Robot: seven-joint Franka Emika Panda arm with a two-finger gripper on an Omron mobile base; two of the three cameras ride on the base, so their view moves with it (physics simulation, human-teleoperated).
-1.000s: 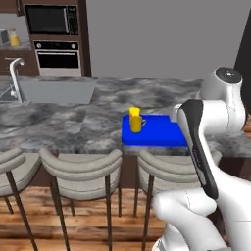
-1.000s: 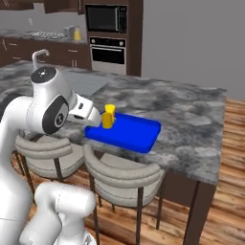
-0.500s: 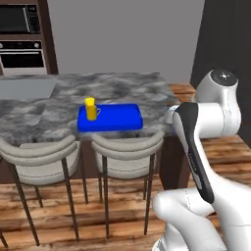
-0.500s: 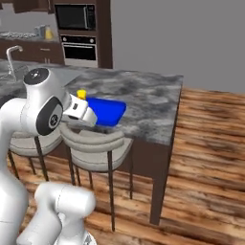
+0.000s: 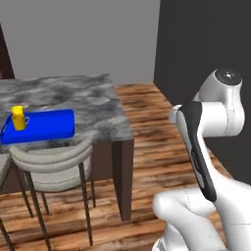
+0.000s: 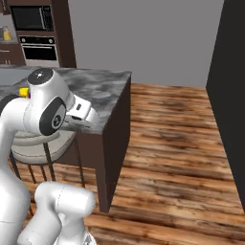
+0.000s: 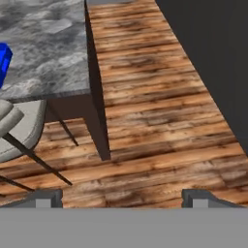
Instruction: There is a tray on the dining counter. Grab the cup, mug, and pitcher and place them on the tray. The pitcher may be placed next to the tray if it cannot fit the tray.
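Blue tray (image 5: 41, 126) lies long axis along the dining counter (image 5: 88, 100) edge, mug (image 5: 19, 118) upright on it; views have swung right with the base; gripper (image 7: 123, 196) fingers apart, empty.

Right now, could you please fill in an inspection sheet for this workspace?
Surface: dining counter, grey marbled stone, its end facing the wood floor.
Job's things: blue tray on the counter; yellow mug standing on its left end.
Clutter: nothing seen.
Grippers: gripper open, empty, over the floor past the counter's end.
Cables: nothing seen.
Surroundings: stool at the counter; microwave and oven behind.
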